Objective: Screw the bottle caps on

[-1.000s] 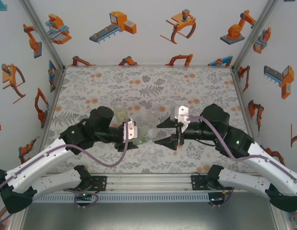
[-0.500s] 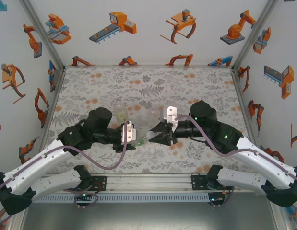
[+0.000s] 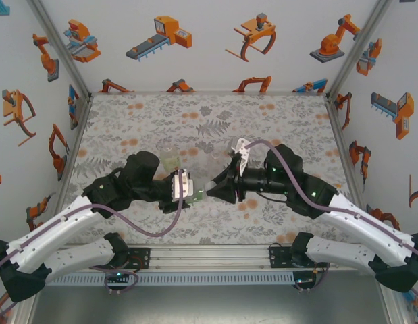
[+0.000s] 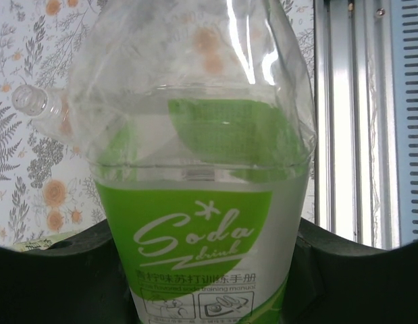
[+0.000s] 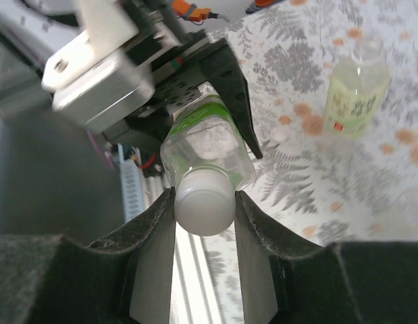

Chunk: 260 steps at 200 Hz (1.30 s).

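The green label on the green-tinted transparent plastic bottle carries slanting white script that reads "Soda drink", with a small star above it. Beneath runs a line of dark grey-green Chinese characters, too blurred to read surely. The yellowish transparent plastic bottle bears small print, illegible.

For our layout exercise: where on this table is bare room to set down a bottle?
Free: the far strip of table along the back wall, and the patch between left wall and left arm. Crowded: the centre, where the left pincer holds the green bottle, the right pincer its white cap, the yellowish bottle just behind.
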### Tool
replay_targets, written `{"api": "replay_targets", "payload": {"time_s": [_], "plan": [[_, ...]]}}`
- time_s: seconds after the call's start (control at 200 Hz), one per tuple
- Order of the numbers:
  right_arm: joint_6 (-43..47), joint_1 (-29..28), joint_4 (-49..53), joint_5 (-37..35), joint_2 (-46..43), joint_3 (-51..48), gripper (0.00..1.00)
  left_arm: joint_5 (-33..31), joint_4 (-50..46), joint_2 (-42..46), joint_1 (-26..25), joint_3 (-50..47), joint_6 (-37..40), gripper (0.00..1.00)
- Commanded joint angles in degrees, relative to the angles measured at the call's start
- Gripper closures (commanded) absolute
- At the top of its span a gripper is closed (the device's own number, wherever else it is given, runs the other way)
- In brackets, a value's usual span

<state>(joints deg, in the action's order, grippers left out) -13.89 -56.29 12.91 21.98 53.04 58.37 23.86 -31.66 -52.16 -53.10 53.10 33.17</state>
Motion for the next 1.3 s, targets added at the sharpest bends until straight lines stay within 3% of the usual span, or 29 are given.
{"api": "replay_targets", "payload": {"time_s": [0.0,0.085,0.215,0.325,0.501,0.601,0.716,0.836,1.297], "plan": [[-21.20,0.08,-3.18,-14.59,0.17,0.15,1.00,0.45,1.37,0.28,-0.60,-1.45,1.70,1.00],[-34.50,0.09,2.13,-21.54,0.44,1.15,1.00,-2.24,3.17,0.64,-0.60,-2.66,1.23,1.00],[-53.26,0.14,12.46,-26.07,1.76,3.87,1.00,-5.23,6.65,1.17,-0.60,-4.21,-0.02,1.00],[-59.11,0.09,12.01,-25.58,1.83,3.06,1.00,-5.76,7.57,0.64,-0.60,-4.41,-0.37,1.00],[-56.91,0.13,13.24,-25.79,2.16,3.78,1.00,-5.66,7.93,-0.52,-0.60,-4.10,-0.58,0.99],[-56.27,0.15,13.37,-24.69,2.68,4.35,0.63,-5.36,7.93,-1.01,-0.60,-3.89,-0.63,0.98],[-55.50,0.13,13.33,-23.58,3.48,4.91,0.50,-5.38,7.93,-1.47,-0.60,-3.67,-0.56,0.98],[-55.07,0.13,12.55,-22.39,3.90,4.78,0.46,-5.56,8.05,-1.89,-0.60,-3.53,-0.57,0.98],[-55.08,0.31,13.79,-20.57,5.33,4.64,0.53,-7.42,9.08,-2.48,-0.60,-3.45,-1.20,0.99]]}}
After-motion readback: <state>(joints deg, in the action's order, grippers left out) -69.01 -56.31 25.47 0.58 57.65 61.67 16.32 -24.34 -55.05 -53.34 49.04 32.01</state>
